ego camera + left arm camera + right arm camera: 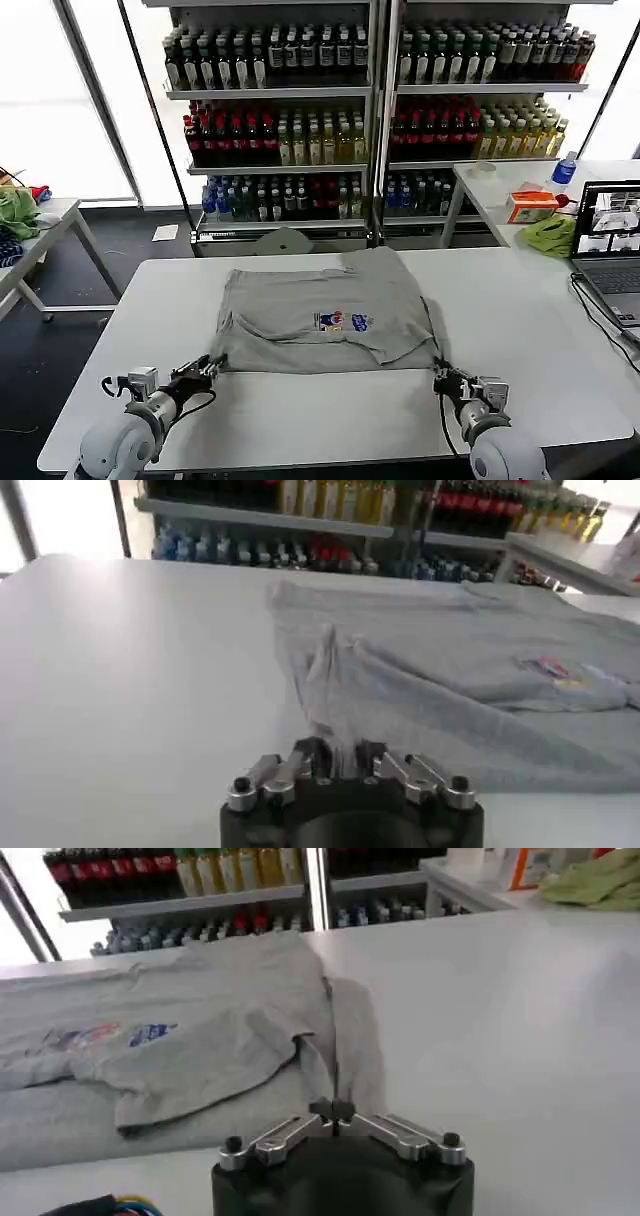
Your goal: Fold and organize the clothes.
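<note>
A light grey T-shirt [320, 310] with a small multicoloured chest print lies partly folded on the white table [500, 300], its sides turned in. My left gripper [207, 366] is at the shirt's near left corner. In the left wrist view that gripper [340, 752] is shut on a bunch of the shirt's [450, 680] edge. My right gripper [443, 378] is at the near right corner. In the right wrist view its [335, 1113] fingertips meet, pinching a narrow strip of the shirt [200, 1038].
An open laptop [610, 235] with a cable [600, 320] sits at the table's right edge. A bright green cloth [548, 235] and an orange box [530, 205] lie on the table behind it. Bottle shelves [300, 110] stand behind. A side table [40, 235] with cloths is at far left.
</note>
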